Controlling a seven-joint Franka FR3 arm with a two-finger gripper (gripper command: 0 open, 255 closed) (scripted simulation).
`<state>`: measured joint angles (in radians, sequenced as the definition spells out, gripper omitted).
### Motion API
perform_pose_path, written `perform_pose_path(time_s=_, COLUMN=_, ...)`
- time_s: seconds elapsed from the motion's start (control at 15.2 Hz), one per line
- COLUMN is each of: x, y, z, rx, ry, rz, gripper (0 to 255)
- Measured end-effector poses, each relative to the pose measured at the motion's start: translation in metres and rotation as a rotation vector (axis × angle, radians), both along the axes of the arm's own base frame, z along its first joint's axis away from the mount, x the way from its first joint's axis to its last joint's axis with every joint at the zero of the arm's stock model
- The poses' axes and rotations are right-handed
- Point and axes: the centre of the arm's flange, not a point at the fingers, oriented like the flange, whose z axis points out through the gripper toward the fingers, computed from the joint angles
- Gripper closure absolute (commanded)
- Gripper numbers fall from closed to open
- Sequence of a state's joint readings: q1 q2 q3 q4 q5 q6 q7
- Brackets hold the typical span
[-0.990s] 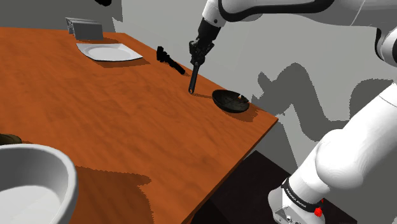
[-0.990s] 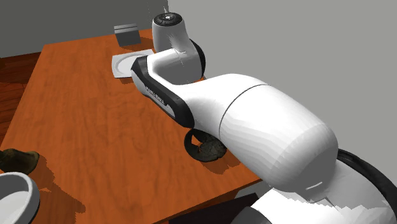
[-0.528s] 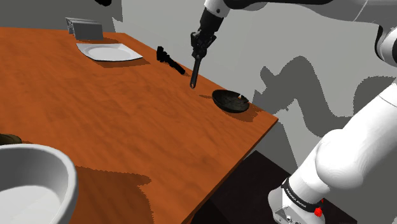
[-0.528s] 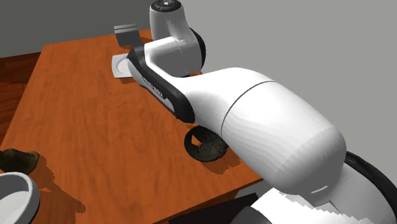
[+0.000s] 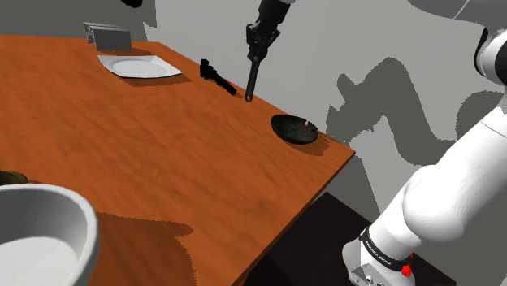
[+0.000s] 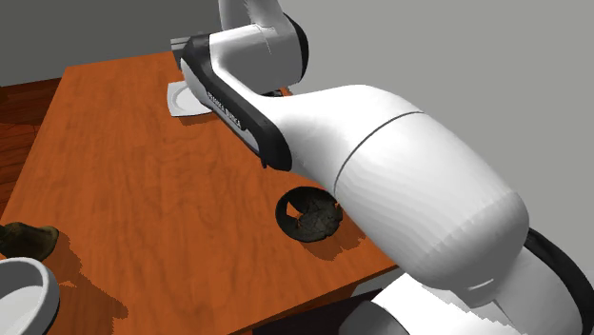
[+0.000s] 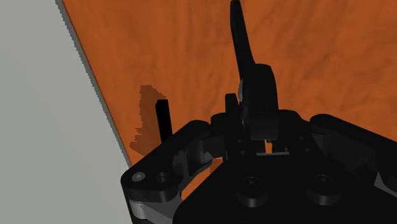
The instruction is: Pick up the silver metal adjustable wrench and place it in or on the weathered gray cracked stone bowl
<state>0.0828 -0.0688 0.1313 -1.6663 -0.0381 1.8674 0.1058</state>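
Observation:
The wrench [image 5: 252,80] looks dark, almost black. It hangs upright with its handle pointing down, above the far edge of the wooden table [image 5: 122,154]. My gripper [image 5: 257,54] is shut on its head end. In the wrist view the wrench [image 7: 240,44] runs straight out from between the fingers of the gripper [image 7: 252,130], over the tabletop. The dark cracked stone bowl [image 5: 294,128] sits on the table near its corner, to the shoulder view's right of and below the wrench. In the second exterior view the bowl [image 6: 309,215] peeks out from under my arm.
Another black tool [image 5: 215,73] lies on the table just left of the wrench. A white plate [image 5: 138,67] and a grey box [image 5: 108,34] sit at the far end. A large white bowl [image 5: 41,231] fills the near left corner. The table edge runs close past the stone bowl.
My gripper has risen with the wrench. The handle tip, which was at the tabletop a second ago, now hangs well above it.

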Motion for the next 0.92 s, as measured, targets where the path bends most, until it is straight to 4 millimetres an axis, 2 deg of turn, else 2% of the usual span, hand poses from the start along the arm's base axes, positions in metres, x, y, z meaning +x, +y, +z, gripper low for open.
perform_pose_path(time_s=0.59, x=0.0, y=0.001, z=0.046, rx=0.0, ry=0.0, rz=0.0, gripper=255)
perform_pose_path(time_s=0.73, x=-0.012, y=-0.007, z=0.053, rx=0.0, ry=0.001, rz=0.0, gripper=255)
perform_pose_path(time_s=0.92, x=-0.043, y=-0.025, z=0.063, rx=0.0, ry=-0.001, rz=0.0, gripper=255)
